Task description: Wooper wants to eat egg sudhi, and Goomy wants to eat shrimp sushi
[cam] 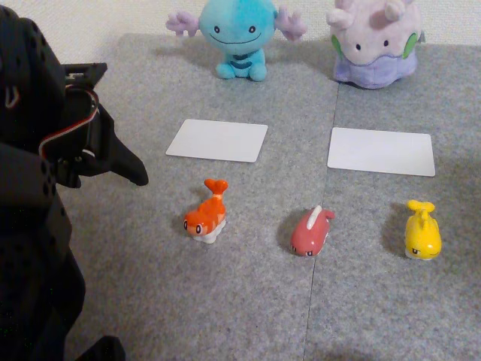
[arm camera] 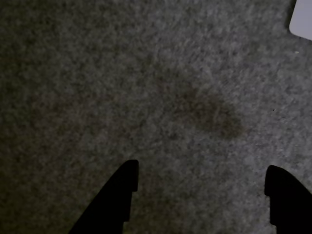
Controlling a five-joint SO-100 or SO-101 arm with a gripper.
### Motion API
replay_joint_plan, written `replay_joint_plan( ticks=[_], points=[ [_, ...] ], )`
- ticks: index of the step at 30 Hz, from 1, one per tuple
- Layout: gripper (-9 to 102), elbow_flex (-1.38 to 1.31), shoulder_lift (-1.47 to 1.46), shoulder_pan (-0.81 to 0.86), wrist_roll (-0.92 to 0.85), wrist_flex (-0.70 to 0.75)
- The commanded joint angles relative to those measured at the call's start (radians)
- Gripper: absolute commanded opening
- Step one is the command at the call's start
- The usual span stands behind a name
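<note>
- Black gripper (arm camera: 200, 183), nearest the lens in the wrist view, stands part open over bare grey mat (arm camera: 146, 97), holding nothing.
- Off to its right in the other view, well apart, lies the shrimp sushi (cam: 206, 215), long axis running from head near the camera to tail pointing away toward the white card (cam: 217, 140).
- Farther right still, beyond the dark pink-red figure (cam: 312, 232), sits the egg sudhi (cam: 422, 231).
- Wooper (cam: 239, 34) and Goomy (cam: 375, 41) stand at the far edge.
</note>
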Motion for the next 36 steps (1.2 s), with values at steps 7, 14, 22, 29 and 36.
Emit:
replay_joint_plan(
  ticks=[7, 14, 22, 29, 36],
  points=[
    [30, -0.002, 0.018, -0.008, -0.011, -0.006],
    [30, -0.002, 0.018, -0.008, -0.011, -0.008],
    [30, -0.015, 0.020, 0.014, -0.049, -0.011],
    [30, -0.179, 0.020, 0.178, -0.110, 0.086],
    [30, -0.439, 0.020, 0.225, -0.156, 0.314]
  ],
)
